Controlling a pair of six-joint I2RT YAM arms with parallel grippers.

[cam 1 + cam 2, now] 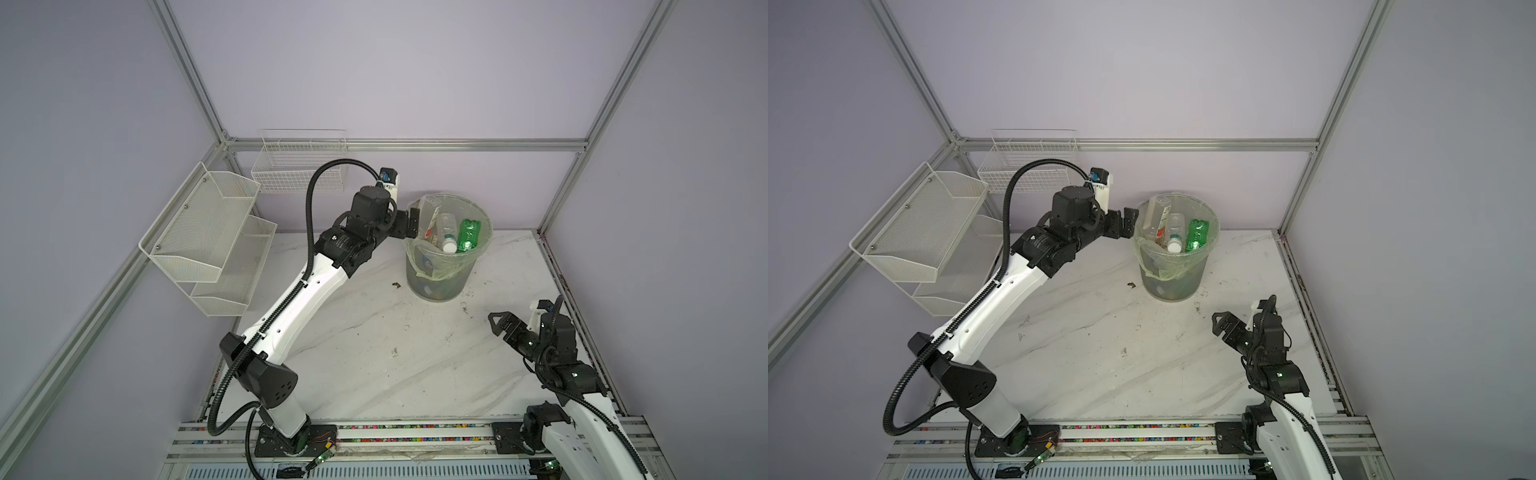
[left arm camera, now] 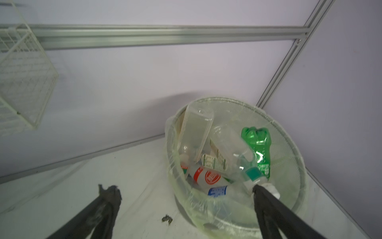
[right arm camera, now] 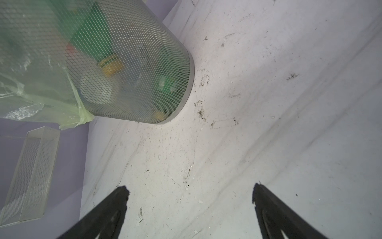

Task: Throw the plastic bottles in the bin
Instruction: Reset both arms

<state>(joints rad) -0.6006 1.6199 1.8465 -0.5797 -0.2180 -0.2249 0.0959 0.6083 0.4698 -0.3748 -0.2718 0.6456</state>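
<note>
Your bin (image 1: 1177, 274) stands near the desk's (image 1: 1100, 353) far edge, plastic bottles (image 1: 1156, 218) piled inside. Your left gripper (image 1: 1125, 222) hangs just beside its rim, holding nothing; right gripper (image 1: 1221, 324) near the desk's right edge.

Plastic bottles (image 1: 447, 227), clear and one green, lie jumbled inside the upright, bag-lined grey bin (image 1: 440, 284).

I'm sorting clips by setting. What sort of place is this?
Probably a robot test cell: aluminium frame rails and plain lilac panels enclose a marble-look tabletop, a left arm and right arm are mounted at its front edge, and a bin holds plastic bottles.
</note>
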